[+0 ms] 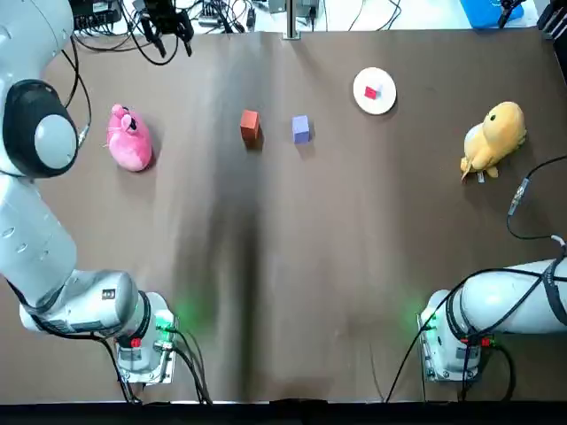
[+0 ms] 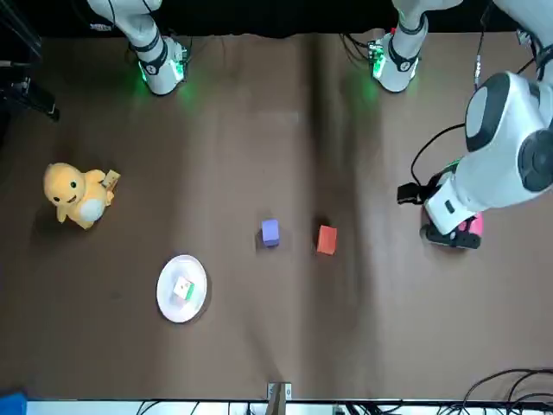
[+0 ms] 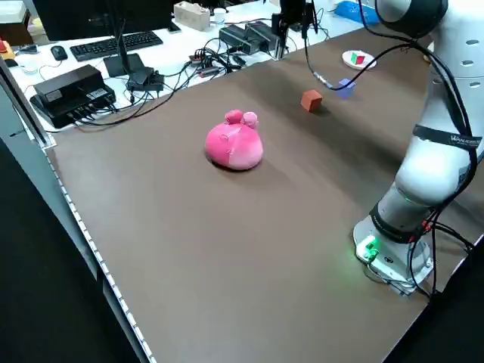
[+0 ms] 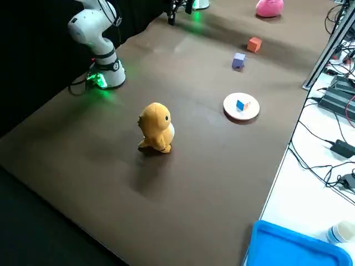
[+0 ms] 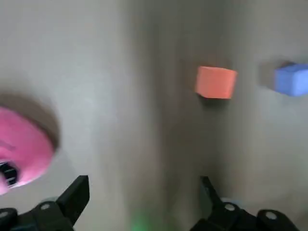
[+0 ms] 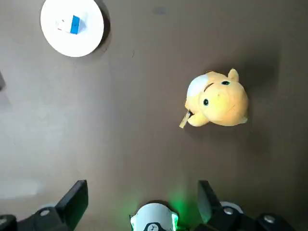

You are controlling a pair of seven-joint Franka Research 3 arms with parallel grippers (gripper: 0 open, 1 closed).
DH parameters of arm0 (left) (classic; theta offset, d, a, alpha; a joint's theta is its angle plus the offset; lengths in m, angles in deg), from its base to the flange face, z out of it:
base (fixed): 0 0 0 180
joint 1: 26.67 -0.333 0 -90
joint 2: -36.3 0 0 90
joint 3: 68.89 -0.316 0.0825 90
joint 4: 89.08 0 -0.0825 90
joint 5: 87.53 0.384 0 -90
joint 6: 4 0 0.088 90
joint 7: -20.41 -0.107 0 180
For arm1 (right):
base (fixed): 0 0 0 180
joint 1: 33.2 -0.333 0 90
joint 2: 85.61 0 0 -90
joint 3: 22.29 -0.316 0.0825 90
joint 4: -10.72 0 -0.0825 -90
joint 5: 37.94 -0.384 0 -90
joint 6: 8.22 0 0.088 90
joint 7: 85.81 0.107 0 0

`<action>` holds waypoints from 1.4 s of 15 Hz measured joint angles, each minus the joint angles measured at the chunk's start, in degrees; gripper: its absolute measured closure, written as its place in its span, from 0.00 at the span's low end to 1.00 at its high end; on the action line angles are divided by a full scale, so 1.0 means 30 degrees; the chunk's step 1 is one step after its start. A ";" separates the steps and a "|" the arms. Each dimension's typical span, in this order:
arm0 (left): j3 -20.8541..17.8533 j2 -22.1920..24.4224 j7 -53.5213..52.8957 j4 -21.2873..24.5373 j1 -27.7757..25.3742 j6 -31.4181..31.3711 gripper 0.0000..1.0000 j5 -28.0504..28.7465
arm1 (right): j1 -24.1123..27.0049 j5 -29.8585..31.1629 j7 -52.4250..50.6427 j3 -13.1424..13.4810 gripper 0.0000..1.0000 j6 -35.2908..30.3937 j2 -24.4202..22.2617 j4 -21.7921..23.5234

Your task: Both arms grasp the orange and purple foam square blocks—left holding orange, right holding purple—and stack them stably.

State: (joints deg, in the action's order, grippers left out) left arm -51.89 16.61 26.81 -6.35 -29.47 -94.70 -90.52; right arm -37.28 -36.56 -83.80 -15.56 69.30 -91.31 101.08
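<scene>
The orange foam block (image 1: 250, 124) and the purple foam block (image 1: 300, 128) sit side by side on the brown table, a small gap apart, in its far middle. My left gripper (image 5: 143, 192) hangs open and empty, high above the table's left side. In its wrist view the orange block (image 5: 216, 82) and the purple block (image 5: 292, 80) lie well beyond the fingertips. My right gripper (image 6: 142, 195) is also open and empty, raised over the right side above its own base, far from both blocks.
A pink plush (image 1: 130, 139) lies left of the orange block. At the right of the purple block stand a white plate (image 1: 383, 100) bearing a small coloured cube and, farther right, a yellow plush (image 1: 493, 137). Cables run along the far edge.
</scene>
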 joint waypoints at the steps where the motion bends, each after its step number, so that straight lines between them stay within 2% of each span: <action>1: -0.0010 -0.0222 -0.0351 -0.0062 -0.0113 0.0000 0.00 -0.0949 | -0.0001 0.0000 0.0000 -0.0002 0.00 0.0000 0.0000 0.0000; 7: -0.0068 -0.1447 -0.9754 -0.0095 -0.2402 0.0022 0.00 -0.4518 | 0.0002 0.0006 0.0000 0.0005 0.00 0.0000 0.0000 -0.0001; 8: -0.0060 -0.1819 -1.3393 -0.0100 -0.2950 0.0328 0.00 -0.5969 | 0.0028 0.0019 0.0000 0.0020 0.00 0.0000 0.0000 -0.0008; 12: -0.0065 -0.2624 -2.2026 -0.0046 -0.3684 0.1197 0.00 -1.0712 | 0.0043 0.0031 0.0000 0.0071 0.00 0.0000 0.0000 -0.0030; 16: -0.0040 -0.3955 -2.8942 0.0042 -0.3645 0.1239 0.00 -1.3841 | -0.0029 -0.0001 0.0000 0.0001 0.00 0.0020 0.0000 -0.0044; 18: -0.0031 -0.4714 -3.1822 0.0077 -0.3614 0.1239 0.00 -1.4911 | -0.0550 -0.0046 -0.0011 -0.0084 0.00 0.0014 0.0009 -0.0028; 21: -0.0024 -0.5752 -3.4544 0.0319 -0.3595 0.1220 0.00 -1.6341 | -0.2593 -0.0061 0.0037 -0.0207 0.00 0.0115 0.0303 0.0142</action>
State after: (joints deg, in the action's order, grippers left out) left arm -51.97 -0.64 -76.82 -5.40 -40.25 -91.04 -139.55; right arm -45.06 -36.74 -83.69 -16.18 69.64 -90.40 101.51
